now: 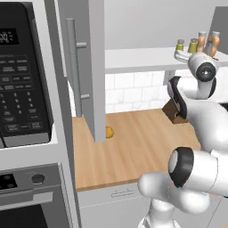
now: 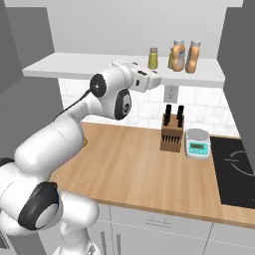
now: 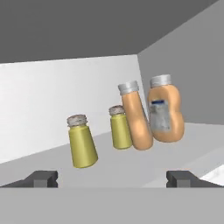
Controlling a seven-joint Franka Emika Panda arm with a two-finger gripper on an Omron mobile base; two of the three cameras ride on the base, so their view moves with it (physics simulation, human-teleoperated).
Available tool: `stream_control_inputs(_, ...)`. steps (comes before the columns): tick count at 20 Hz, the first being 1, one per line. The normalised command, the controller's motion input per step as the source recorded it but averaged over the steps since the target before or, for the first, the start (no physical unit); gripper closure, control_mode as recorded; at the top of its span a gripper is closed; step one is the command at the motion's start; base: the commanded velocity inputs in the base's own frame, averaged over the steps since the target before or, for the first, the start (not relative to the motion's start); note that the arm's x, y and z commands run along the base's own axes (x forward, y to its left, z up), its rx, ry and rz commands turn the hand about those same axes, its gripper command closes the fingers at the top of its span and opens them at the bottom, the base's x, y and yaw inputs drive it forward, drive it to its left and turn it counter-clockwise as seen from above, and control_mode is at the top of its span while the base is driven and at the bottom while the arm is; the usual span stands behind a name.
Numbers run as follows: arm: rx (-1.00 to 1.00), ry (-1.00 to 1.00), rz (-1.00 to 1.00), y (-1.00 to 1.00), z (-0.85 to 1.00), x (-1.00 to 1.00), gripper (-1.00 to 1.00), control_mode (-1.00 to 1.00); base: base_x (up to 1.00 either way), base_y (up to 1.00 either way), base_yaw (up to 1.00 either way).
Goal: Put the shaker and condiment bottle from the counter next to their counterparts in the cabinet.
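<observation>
On the white shelf (image 3: 39, 100) of the cabinet, four things stand in a row. A yellow-green shaker (image 3: 82, 142) (image 2: 153, 58) (image 1: 180, 44) is nearest my gripper and stands free. Its twin (image 3: 120, 129) (image 2: 171, 60) (image 1: 193, 45) stands beside the slim orange condiment bottle (image 3: 136, 118) (image 2: 178, 55), which touches the fatter curvy orange bottle (image 3: 165, 111) (image 2: 194, 56). My gripper (image 3: 111, 178) (image 2: 157, 75) (image 1: 179, 54) is open at the shelf's front edge, just short of the near shaker, with nothing between its fingers.
The cabinet's grey door (image 1: 95, 67) with its bar handle (image 1: 73, 67) hangs open left of the arm. A black microwave (image 1: 22, 75) is at far left. On the wooden counter (image 2: 129, 169) stand a knife block (image 2: 172, 132) and a scale (image 2: 197, 143), beside a cooktop (image 2: 236, 169).
</observation>
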Motion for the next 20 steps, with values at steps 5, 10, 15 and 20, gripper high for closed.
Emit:
stream_control_inputs(5, 0.0, -0.19, 0.0, 0.35, 0.22, -1.0, -1.0, -1.0, 0.0, 0.0, 0.0)
stream_control_inputs(10, 0.0, -0.2, -0.03, 0.36, 0.01, -1.0, -1.0, -1.0, 0.0, 0.0, 0.0)
stream_control_inputs(15, 0.01, -0.26, -0.18, 0.27, -0.19, -1.0, -1.0, -1.0, 0.0, 0.0, 0.0)
stream_control_inputs(20, 0.0, -0.22, -0.21, 0.48, -0.46, -1.0, -1.0, -1.0, 0.0, 0.0, 0.0)
